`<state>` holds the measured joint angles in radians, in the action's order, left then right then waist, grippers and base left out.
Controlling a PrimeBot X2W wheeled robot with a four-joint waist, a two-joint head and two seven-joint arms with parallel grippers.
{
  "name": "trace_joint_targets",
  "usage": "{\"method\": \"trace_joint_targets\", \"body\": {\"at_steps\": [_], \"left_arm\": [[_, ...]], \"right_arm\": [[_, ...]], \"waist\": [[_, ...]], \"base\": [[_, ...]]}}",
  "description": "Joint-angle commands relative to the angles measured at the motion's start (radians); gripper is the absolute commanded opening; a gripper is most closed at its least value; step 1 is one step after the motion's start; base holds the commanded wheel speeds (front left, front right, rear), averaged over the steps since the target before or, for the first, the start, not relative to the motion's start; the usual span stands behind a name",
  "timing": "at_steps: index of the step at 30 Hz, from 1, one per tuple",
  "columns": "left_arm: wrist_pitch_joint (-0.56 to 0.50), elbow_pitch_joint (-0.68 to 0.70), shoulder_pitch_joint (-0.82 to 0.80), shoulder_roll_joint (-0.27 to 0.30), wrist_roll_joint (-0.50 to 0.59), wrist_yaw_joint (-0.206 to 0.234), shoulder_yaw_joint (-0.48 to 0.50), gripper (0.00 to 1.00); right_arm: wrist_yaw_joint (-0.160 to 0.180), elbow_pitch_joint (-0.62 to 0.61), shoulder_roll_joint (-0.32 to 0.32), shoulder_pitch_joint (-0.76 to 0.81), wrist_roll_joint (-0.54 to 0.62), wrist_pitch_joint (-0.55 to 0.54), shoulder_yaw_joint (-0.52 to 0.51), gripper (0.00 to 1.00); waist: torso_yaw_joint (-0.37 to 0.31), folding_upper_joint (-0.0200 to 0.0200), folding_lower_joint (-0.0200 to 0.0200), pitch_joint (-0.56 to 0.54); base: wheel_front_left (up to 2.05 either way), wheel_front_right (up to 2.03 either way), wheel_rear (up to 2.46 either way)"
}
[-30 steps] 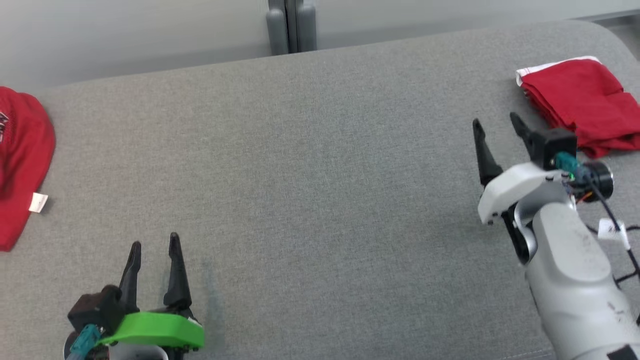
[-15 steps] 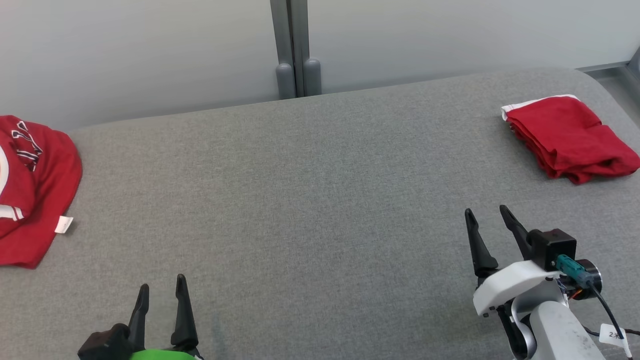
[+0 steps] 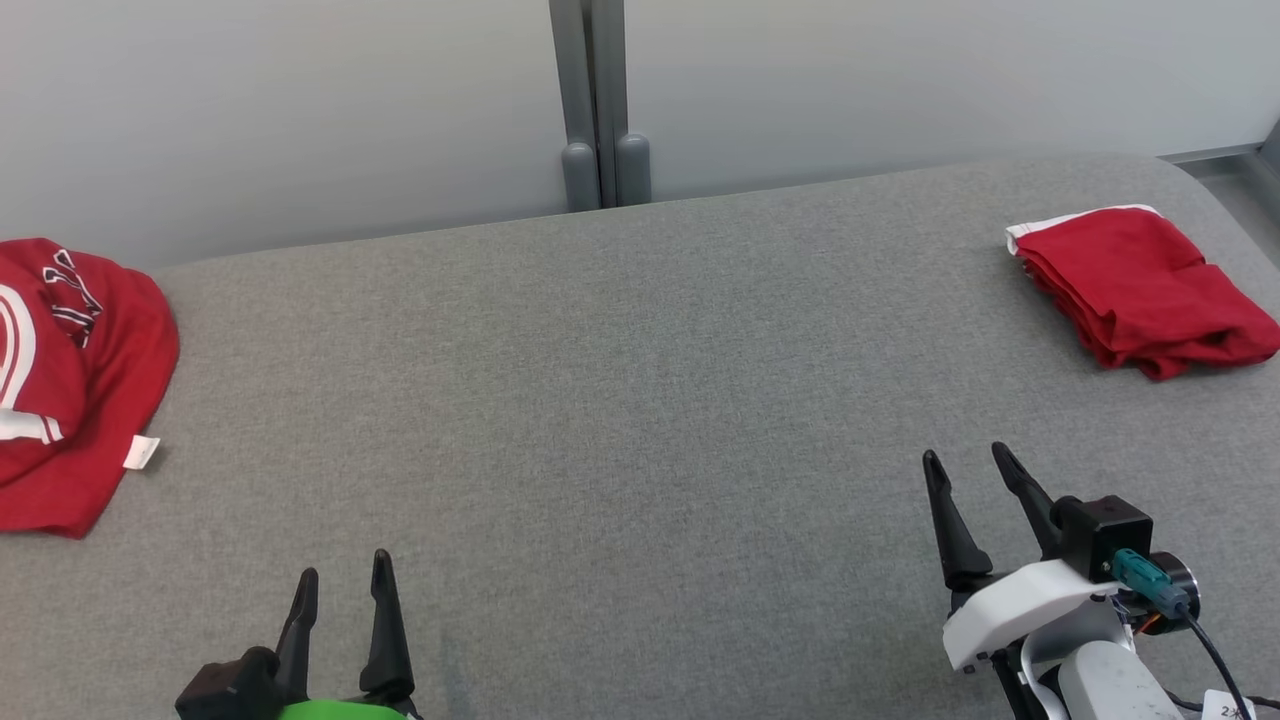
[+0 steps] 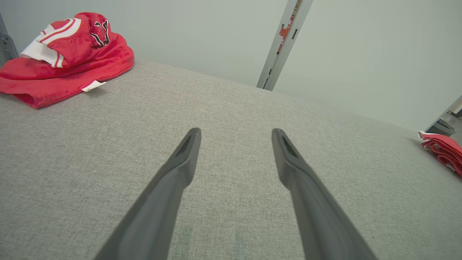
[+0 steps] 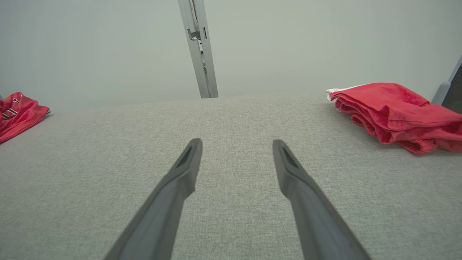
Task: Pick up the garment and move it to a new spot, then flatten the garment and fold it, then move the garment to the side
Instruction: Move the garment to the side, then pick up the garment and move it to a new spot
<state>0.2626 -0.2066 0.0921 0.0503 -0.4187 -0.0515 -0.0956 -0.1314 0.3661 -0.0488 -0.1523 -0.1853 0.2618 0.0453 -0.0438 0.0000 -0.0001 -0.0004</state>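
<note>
Right tool (image 3: 966, 452) drawn back, folded garment (image 3: 1130, 300) left aside.
The right tool, spread and empty, stands well apart from the folded garment ahead to its right on the counter (image 3: 640, 400); this fold looks finished. The left tool (image 3: 344, 562) is spread too, a crumpled garment (image 3: 80, 400) ahead to its left.

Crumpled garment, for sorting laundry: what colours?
Red crumpled garment, white stripes, dark lettering; left wrist view shows best.
</note>
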Motion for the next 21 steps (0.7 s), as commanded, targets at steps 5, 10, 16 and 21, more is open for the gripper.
{"method": "trace_joint_targets", "body": {"at_steps": [5, 10, 16, 21], "left_arm": [[0.003, -0.004, 0.013, 0.001, 0.003, 0.01, -0.006, 1.0], [0.003, -0.01, 0.007, 0.001, 0.001, 0.006, -0.014, 1.0], [0.003, -0.012, 0.006, 0.001, 0.005, 0.007, -0.029, 1.0], [0.003, -0.014, 0.01, 0.001, 0.019, 0.003, -0.025, 1.0]], "right_arm": [[0.002, -0.008, -0.004, 0.02, -0.001, 0.004, -0.003, 1.0], [0.002, -0.006, -0.004, 0.025, 0.001, 0.004, -0.011, 1.0], [0.002, -0.014, -0.003, 0.045, 0.01, 0.004, -0.023, 1.0], [0.002, -0.023, -0.003, 0.059, -0.012, 0.004, -0.018, 1.0]], "waist": [[0.002, 0.0, 0.0001, -0.001], [0.015, 0.0, 0.0001, -0.005], [0.08, 0.0, 0.0001, -0.019], [0.176, 0.0, 0.0001, -0.033]], "base": [[0.0, 0.0, 0.0], [0.0, 0.0, 0.0], [0.0, 0.0, 0.0], [0.0, 0.0, 0.0]]}}
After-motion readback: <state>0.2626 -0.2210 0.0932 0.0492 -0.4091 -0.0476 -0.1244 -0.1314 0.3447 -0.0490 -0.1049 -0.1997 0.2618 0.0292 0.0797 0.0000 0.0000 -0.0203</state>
